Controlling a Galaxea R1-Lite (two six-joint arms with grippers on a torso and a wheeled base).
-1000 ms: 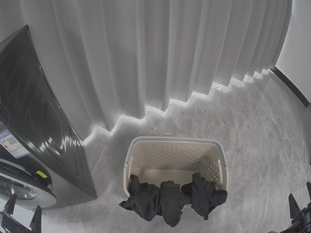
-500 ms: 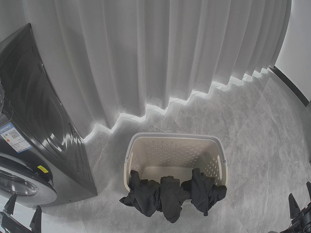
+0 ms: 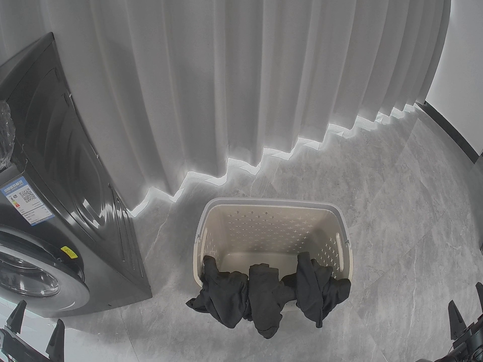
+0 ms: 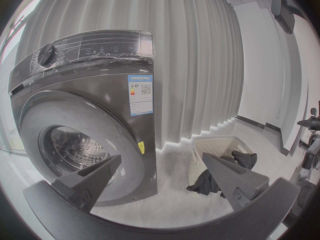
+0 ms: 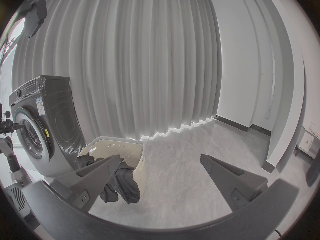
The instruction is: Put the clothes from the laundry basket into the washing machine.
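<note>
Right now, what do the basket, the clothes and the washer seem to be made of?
Basket: probably plastic, cream and matte; its walls have moulded rows of small star-shaped holes.
Clothes: dark soft fabric; they hang limp in folds over the near rim.
Washer: likely painted metal, dark grey and glossy; its side shows bright reflections. The round door window looks like glass.

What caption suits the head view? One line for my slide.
Dark clothes draped over the near rim of the laundry basket, washing machine standing to its left.
</note>
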